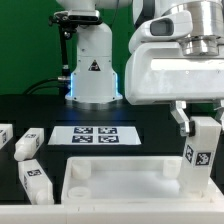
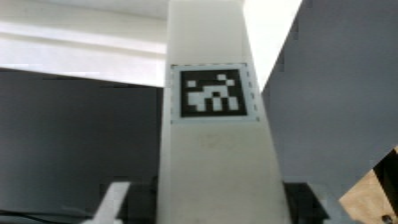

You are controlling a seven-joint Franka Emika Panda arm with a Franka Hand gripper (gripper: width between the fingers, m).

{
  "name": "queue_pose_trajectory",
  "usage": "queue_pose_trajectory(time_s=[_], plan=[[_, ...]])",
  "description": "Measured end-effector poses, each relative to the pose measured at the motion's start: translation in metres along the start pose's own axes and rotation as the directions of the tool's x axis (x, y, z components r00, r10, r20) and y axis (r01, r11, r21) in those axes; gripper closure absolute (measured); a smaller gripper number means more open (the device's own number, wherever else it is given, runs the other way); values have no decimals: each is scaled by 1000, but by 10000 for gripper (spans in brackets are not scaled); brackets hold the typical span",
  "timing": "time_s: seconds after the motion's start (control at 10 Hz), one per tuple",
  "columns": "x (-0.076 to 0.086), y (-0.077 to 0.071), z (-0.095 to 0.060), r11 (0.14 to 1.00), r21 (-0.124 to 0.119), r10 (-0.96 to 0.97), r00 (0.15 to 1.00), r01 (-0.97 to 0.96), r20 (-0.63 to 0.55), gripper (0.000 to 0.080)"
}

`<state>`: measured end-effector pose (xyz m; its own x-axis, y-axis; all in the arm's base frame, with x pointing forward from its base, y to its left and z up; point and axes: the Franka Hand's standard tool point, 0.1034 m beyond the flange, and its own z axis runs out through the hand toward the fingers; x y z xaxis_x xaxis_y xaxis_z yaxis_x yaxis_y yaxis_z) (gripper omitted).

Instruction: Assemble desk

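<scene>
A white block leg (image 1: 203, 152) with a black-and-white tag is held tilted at the exterior view's right, its lower end at the near right corner of the white rimmed desk panel (image 1: 120, 163). I cannot tell whether it sits in the socket. My gripper (image 1: 200, 124) is shut on the leg's top. In the wrist view the leg (image 2: 214, 150) fills the middle, its tag facing the camera. My gripper (image 2: 210, 205) clamps it, one finger (image 2: 118, 200) on each side.
Three loose white legs (image 1: 28, 143) (image 1: 35, 180) (image 1: 3, 135) lie on the black table at the exterior view's left. The marker board (image 1: 96, 135) lies behind the panel. The white robot base (image 1: 92, 65) stands at the back.
</scene>
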<state>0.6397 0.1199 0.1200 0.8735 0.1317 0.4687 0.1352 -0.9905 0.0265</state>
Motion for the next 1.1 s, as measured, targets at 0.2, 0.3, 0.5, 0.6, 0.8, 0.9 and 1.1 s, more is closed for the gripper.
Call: queue_pose_trajectory(time_s=[0.2, 0.3, 0.5, 0.6, 0.8, 0.9, 1.1], plan=[[0, 0, 0, 1000, -2, -4, 1000, 4, 0, 428], [0, 0, 0, 1000, -2, -5, 1000, 5, 0, 281], [-1, 1, 0, 1000, -2, -1, 1000, 1, 9, 177], [-1, 3, 1, 1000, 0, 24, 998, -24, 54, 156], [1, 10, 1, 996, 0, 90, 994, -90, 61, 151], [-7, 10, 4, 993, 2, 114, 981, -116, 155, 151], [-6, 10, 3, 990, 3, 134, 938, -142, 321, 150]])
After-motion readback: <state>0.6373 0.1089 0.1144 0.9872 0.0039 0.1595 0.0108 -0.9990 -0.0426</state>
